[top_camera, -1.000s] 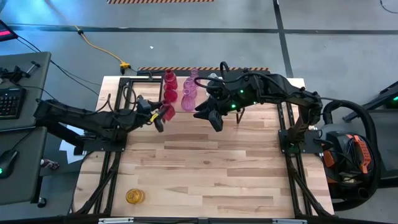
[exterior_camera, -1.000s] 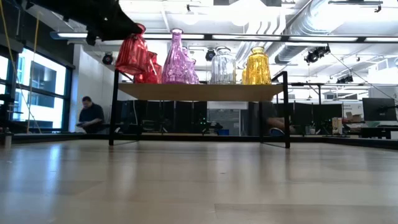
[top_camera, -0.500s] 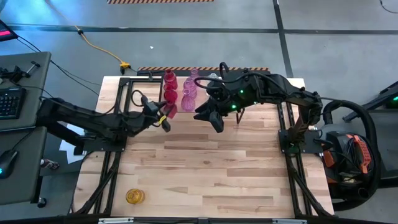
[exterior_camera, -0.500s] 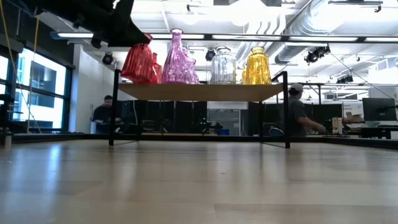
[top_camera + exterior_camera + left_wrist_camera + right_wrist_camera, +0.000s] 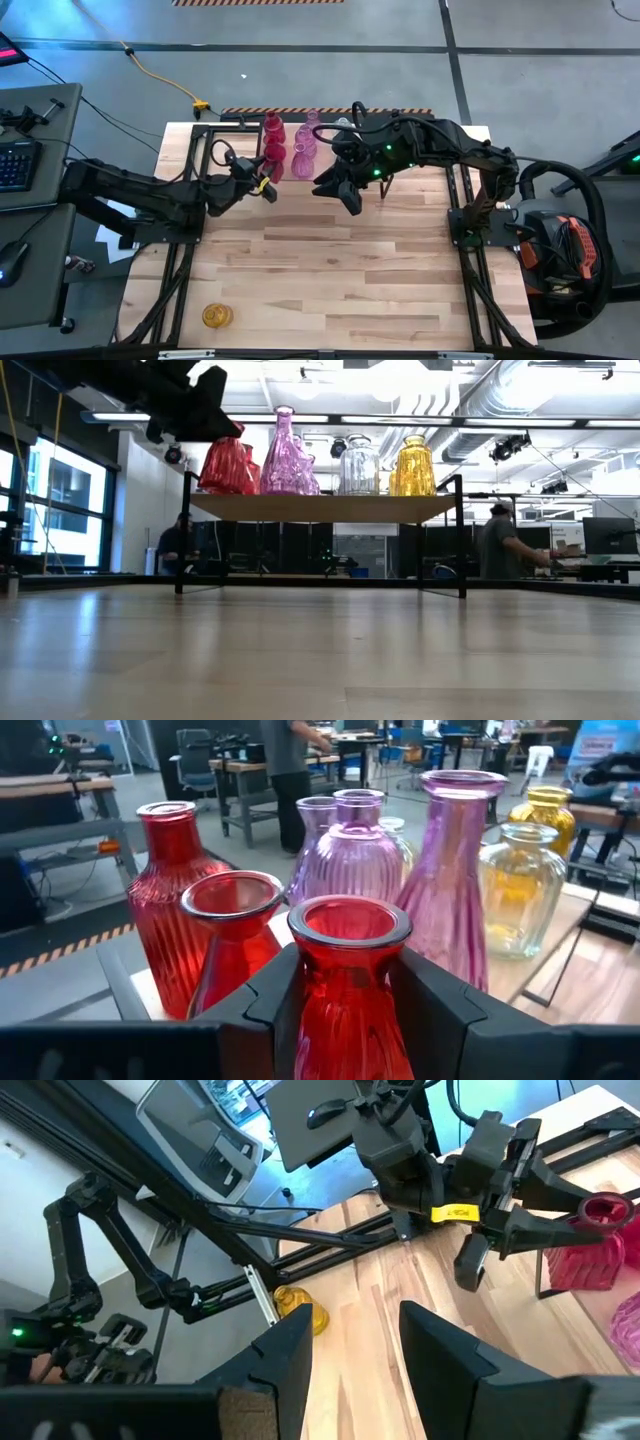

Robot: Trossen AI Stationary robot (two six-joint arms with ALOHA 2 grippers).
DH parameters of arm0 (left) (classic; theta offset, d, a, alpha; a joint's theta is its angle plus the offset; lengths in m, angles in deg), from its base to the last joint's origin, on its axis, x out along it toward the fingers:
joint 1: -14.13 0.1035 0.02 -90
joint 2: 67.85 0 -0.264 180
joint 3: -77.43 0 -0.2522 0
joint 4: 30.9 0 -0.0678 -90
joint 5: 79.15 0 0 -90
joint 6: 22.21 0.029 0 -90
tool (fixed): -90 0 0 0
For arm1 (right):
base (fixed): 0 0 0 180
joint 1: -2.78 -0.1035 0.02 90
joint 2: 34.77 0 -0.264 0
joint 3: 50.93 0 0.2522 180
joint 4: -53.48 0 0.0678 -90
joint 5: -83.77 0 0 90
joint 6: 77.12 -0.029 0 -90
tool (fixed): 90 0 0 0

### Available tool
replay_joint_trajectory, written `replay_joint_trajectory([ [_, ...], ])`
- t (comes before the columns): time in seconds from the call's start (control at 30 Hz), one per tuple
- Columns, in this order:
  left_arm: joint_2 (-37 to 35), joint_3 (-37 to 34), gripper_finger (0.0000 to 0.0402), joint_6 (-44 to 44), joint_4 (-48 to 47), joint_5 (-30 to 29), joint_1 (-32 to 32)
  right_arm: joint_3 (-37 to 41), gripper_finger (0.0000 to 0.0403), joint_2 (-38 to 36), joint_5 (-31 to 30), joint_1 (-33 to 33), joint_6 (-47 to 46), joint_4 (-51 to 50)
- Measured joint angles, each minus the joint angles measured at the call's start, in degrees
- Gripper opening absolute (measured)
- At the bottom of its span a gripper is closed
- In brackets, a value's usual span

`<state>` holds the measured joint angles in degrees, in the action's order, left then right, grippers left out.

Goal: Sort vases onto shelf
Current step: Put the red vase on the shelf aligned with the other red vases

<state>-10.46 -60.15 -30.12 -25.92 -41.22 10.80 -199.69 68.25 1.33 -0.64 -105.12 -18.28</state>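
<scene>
a red vase (image 5: 348, 995) sits clamped between the left gripper (image 5: 350, 1010) fingers at the shelf (image 5: 325, 507) end, beside other red vases (image 5: 170, 900). pink, clear and yellow ones fill the rest. the right gripper (image 5: 350, 1345) hovers nearby, jaws apart, holding nothing.

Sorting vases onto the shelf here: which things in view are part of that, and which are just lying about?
Part of the job:
- red vase held in the left gripper
- vases on the shelf: red, purple, clear, yellow
- yellow vase on the table's near edge
- right gripper, empty, beside the shelf

Lying about:
- keyboard
- yellow cable on the floor
</scene>
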Motion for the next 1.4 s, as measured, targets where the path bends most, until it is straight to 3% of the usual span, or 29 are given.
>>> replay_joint_trajectory([
  [1.4,-0.02,0.02,0.0214,-3.92,-0.92,-0.28,0.7,0.0,0.0136,0.02,0.15,0.0,0.01,0.02],
])
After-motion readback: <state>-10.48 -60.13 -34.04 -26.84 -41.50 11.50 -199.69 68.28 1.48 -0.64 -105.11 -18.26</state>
